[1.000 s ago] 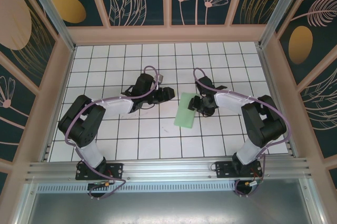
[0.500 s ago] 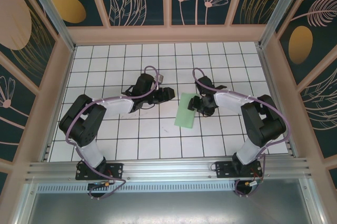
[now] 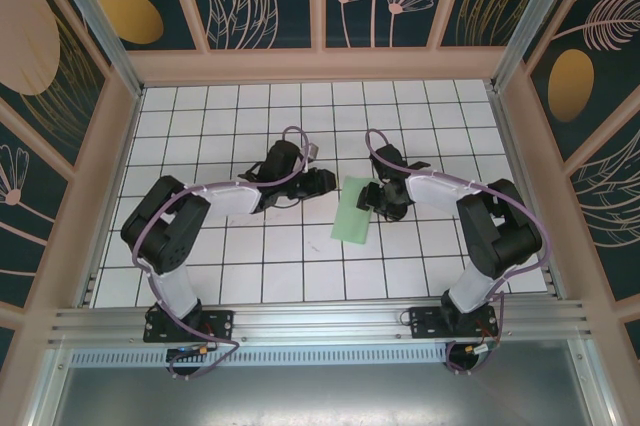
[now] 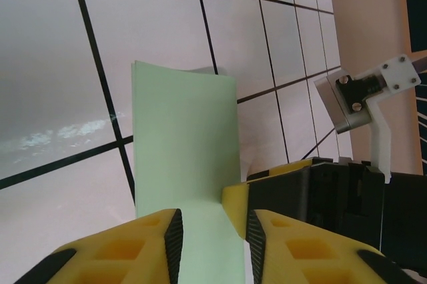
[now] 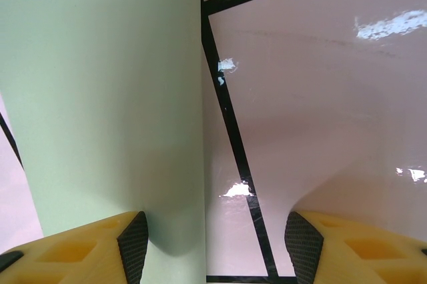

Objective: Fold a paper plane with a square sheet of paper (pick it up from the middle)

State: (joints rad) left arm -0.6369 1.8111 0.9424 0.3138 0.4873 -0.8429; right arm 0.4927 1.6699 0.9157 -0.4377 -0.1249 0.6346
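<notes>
Paper: the square sheet of paper point(image 3: 353, 212) lies on the white grid table point(image 3: 250, 266) between your 2 arms, already doubled into a narrow rectangle with 2 layers showing at its edge.
Long axis: in the top view it runs from the far end, tipped slightly right, to the near end, tipped slightly left, so it lies almost along the gap between the arms.
Left gripper point(image 3: 326, 182): it sits just beside the paper's far left corner. In the left wrist view the strip runs straight ahead and reaches into the slot between the fingers. The jaws are narrowed but a gap shows with green in it, so I judge they are not pinching it.
Right gripper point(image 3: 371, 196): it is at the far right long edge. Its jaws stand wide apart, the left pad over the paper and the right pad over bare tile, holding nothing.
Nearer arm: both are at the far end, and the right one overlaps the sheet.
What the move turns on: you work across the long axis, 1 gripper per long edge, and the near end is untended.
</notes>
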